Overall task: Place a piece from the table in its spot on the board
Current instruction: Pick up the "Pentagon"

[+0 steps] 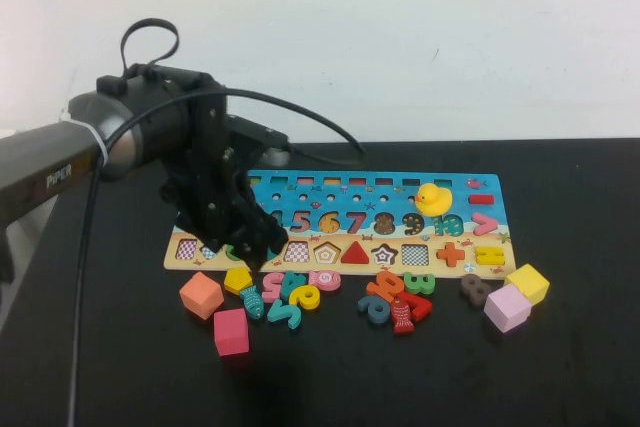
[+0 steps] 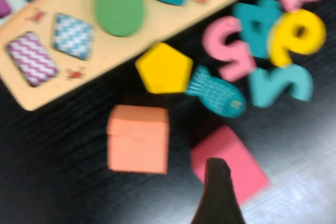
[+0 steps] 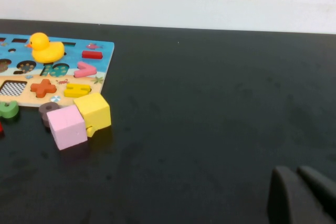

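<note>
The left pincer (image 1: 252,247) hangs over the near-left corner of the board (image 1: 340,253), its dark fingers pointing down at the counter (image 1: 560,367). Its fingers are spread wide; the high view shows them as a dark mass, and its own wrist camera catches just one dark fingertip (image 2: 218,192), standing over the pink cube (image 2: 231,163). It carries nothing that can be seen.

Just below the left pincer, on the counter and touching the board's near edge, lies the piece (image 1: 238,280), the flat yellow pentagon (image 2: 164,68). Right beside the piece, on the side away from the orange cube (image 1: 201,295), is a teal fish (image 2: 216,94), touching one corner of it. Beyond the fish sits a cluster of loose numbers: a pink five (image 2: 228,45), a teal four (image 2: 258,24), a yellow curved number (image 2: 296,32). On the tan strip under the left pincer a green circle (image 2: 119,9) is seated, beside two patterned open slots.

Farther along the strip is an open pentagon slot (image 1: 326,252), then a red triangle (image 1: 355,253). A yellow duck (image 1: 433,199) stands on the blue part.

The right pincer (image 3: 302,198) hovers low over bare counter, well apart from the board, its two fingers pressed together on nothing. Nearest it lie a yellow cube (image 3: 93,111) and a lilac cube (image 3: 67,126), touching.
</note>
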`<act>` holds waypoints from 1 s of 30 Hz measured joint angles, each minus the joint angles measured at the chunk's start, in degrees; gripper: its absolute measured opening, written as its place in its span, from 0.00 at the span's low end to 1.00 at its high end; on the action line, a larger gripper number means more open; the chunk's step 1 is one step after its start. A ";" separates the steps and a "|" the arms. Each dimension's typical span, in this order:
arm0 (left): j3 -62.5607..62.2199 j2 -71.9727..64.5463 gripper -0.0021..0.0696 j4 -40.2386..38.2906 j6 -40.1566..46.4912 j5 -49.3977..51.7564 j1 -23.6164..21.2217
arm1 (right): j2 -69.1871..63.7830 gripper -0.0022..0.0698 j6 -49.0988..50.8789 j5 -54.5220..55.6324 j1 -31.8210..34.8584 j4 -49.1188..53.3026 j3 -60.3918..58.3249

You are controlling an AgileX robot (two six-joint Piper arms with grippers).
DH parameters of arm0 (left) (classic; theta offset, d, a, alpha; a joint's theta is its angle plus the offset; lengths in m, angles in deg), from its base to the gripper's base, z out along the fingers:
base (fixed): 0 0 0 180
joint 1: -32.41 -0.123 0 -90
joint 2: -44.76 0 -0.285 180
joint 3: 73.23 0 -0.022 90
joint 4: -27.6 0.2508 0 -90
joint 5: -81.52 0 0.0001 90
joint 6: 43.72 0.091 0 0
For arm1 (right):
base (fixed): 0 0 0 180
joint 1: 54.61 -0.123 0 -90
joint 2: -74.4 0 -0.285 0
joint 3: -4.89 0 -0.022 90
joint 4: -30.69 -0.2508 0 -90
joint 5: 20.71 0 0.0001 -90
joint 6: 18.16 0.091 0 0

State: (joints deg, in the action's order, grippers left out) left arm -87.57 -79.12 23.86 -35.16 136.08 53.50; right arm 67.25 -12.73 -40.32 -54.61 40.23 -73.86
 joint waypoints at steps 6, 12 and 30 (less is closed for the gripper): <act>-2.29 -4.55 0.65 -1.19 -0.07 -0.56 -3.09 | 0.00 0.06 0.00 0.00 0.00 0.00 0.00; -2.70 -9.09 0.65 -1.32 -0.07 -5.83 -3.32 | 0.00 0.06 0.00 0.00 0.00 0.00 0.00; -2.76 -14.35 0.65 -0.77 -3.78 -11.74 -3.32 | 0.00 0.06 0.00 0.00 0.00 0.00 0.00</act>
State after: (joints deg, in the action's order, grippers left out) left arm -90.33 -93.48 23.10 -38.94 124.34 50.18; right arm 67.25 -12.73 -40.32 -54.61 40.23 -73.86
